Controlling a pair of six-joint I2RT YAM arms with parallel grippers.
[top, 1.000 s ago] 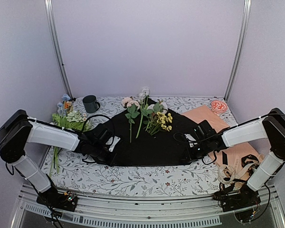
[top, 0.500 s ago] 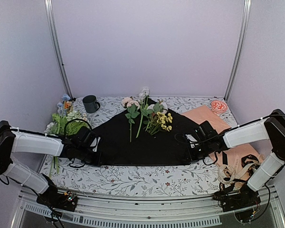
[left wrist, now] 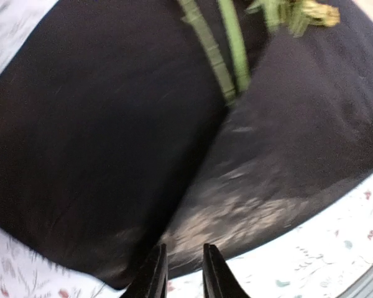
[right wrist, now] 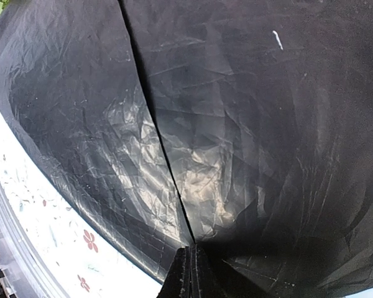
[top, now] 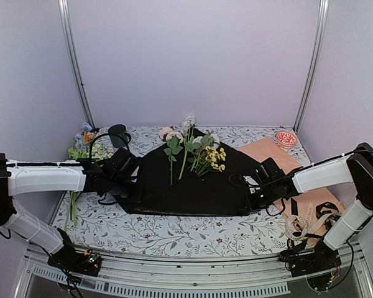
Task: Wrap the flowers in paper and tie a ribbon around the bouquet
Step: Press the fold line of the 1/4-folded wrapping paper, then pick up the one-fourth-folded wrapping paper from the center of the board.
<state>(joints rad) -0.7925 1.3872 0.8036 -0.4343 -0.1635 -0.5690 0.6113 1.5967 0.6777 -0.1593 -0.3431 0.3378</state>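
The black paper lies spread mid-table, its left side creased but spread out. The flowers, pink and white with green stems, rest on its far middle. Their stems show in the left wrist view above a long crease in the paper. My left gripper hovers at the paper's left edge, jaws a narrow gap apart with nothing between them. My right gripper is shut on the paper at its right corner. The cream ribbon lies at the near right.
A small bunch with yellow blooms lies beside the flowers on the paper. A peach sheet with a black strap sits at right. A dark mug and spare flowers are far left, a pink round tin far right.
My left gripper swung out to the left off the paper, then came back farther from me at the paper's left edge. The left corner shifted slightly outward. The right arm stayed put.
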